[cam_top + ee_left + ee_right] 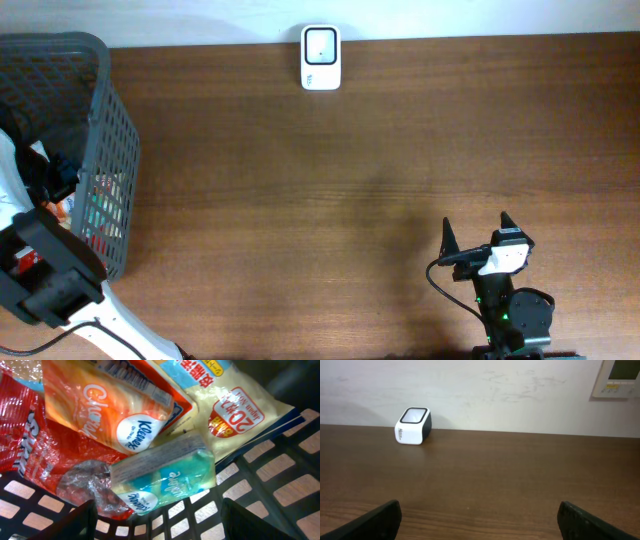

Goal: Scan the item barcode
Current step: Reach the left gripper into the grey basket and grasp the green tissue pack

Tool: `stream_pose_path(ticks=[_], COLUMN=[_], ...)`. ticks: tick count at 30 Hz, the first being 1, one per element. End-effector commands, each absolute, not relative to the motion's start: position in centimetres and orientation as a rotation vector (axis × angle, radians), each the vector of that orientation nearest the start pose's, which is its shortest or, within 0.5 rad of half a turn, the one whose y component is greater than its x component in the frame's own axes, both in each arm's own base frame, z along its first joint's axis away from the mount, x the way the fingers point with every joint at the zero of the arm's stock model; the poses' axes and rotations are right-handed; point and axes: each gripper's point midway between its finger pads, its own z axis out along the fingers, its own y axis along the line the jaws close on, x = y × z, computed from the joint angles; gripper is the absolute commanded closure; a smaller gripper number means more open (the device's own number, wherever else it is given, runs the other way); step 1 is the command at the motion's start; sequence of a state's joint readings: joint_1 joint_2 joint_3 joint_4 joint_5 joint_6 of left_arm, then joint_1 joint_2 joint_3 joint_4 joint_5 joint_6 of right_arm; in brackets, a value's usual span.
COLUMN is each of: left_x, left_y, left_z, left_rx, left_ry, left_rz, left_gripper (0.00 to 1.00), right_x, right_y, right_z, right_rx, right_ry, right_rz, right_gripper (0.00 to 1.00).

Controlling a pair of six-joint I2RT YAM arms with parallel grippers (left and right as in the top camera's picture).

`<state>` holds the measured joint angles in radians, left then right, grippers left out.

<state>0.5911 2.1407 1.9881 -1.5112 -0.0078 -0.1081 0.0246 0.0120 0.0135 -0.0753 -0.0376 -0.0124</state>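
Left pincer (159, 519) (dark fingers) cut off below.

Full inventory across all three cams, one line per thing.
table: 1, brown wood, under everything
basket: 1, dark grey mesh, table's left end
scanner: 1, white with a dark side, far edge, centre
orange Kleenex pack: 1, orange, in basket
teal tissue pack: 1, teal, in basket, beside the orange pack
red packet: 1, red, in basket
cream bag: 1, cream with red print, in basket
wall panel: 1, beige, on wall behind table
left gripper: 1, black, open, inside basket near the teal pack
right gripper: 1, black, open, empty, near edge, right
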Motion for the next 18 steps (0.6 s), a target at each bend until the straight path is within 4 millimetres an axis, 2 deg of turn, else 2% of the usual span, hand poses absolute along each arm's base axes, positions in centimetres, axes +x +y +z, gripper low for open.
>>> stream_pose_path(ticks=[1,3,6,7,8,11,12,14,16,17,18], left_x=[31.6,31.3,30.6,30.8,30.9,31.0,31.0,31.5,32.9,34.4,35.2], left_y=[21.9,21.6,21.2,21.4,21.4,21.4,21.3,21.2,21.1,21.2,21.2], left_z=[10.6,9.8,7.2,6.6,6.2,6.2,6.3,7.5,9.9,13.0,15.0], left_rx=[-1.075,-1.079,-1.087,-1.085,-1.082,-1.081,-1.083,-1.080,-1.065,-1.040,-1.020], left_ry=[3.097,3.116,3.144,3.134,3.128,3.125,3.128,3.110,3.054,2.983,2.936], left_rz=[-0.015,-0.024,-0.037,-0.034,-0.032,-0.036,-0.038,-0.072,-0.136,-0.169,-0.190], left_gripper=[0.24,0.24,0.18,0.21,0.34,0.84,0.89,0.97,1.00,1.00,1.00], right_x=[24.6,24.6,24.6,24.6,24.6,24.6,24.6,24.6,24.6,24.6,24.6], right_y=[1.0,1.0,1.0,1.0,1.0,1.0,1.0,1.0,1.0,1.0,1.0], right_z=[15.6,15.6,15.6,15.6,15.6,15.6,15.6,15.6,15.6,15.6,15.6], right_rx=[-0.054,-0.054,-0.054,-0.054,-0.054,-0.054,-0.054,-0.054,-0.054,-0.055,-0.054], right_ry=[1.649,1.649,1.649,1.649,1.649,1.649,1.649,1.649,1.649,1.649,1.649], right_rz=[0.025,0.025,0.025,0.025,0.025,0.025,0.025,0.025,0.025,0.026,0.025], right_gripper=[0.01,0.02,0.02,0.02,0.02,0.01,0.02,0.02,0.02,0.02,0.02])
